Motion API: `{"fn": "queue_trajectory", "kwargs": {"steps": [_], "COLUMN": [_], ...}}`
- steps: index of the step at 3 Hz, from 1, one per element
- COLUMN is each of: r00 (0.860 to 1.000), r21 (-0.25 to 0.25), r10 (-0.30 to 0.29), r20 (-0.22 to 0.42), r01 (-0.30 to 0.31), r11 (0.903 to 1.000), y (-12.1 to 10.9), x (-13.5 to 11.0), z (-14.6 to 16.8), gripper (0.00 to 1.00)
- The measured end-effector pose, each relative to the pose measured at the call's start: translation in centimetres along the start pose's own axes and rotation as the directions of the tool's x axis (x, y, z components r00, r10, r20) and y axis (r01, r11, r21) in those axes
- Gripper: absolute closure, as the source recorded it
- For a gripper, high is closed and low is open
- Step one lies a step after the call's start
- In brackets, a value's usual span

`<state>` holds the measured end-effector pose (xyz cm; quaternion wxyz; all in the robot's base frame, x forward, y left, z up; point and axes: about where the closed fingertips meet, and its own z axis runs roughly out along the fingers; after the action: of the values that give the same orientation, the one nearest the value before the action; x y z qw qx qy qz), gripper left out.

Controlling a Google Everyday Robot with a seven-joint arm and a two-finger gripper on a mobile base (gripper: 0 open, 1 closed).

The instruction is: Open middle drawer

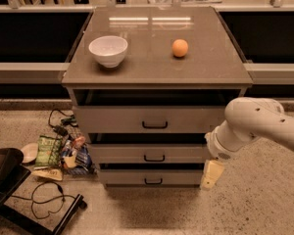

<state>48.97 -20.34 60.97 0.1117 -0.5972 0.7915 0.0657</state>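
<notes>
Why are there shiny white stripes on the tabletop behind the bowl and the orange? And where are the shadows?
Camera view: the stripes are glare, probably ceiling lights mirrored in the glossy cabinet top; dark shadow fills the gap above the middle drawer, and a floor shadow spreads below the cabinet; the pale gripper hangs by the cabinet's lower right.
</notes>
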Motion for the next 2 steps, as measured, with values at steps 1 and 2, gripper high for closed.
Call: {"fn": "queue_trajectory", "kwargs": {"steps": [1,2], "r00": [1.000,1.000], "r21": [-0.001,0.020], "r10": [0.000,-0.023], "r20": [0.000,0.017], "r01": [0.000,0.023], "r11": [1.0000,0.9995], "y": [0.0,-0.5], "x": [0.0,-0.5], "z": [0.0,2.9], "gripper": [0.00,0.00]}}
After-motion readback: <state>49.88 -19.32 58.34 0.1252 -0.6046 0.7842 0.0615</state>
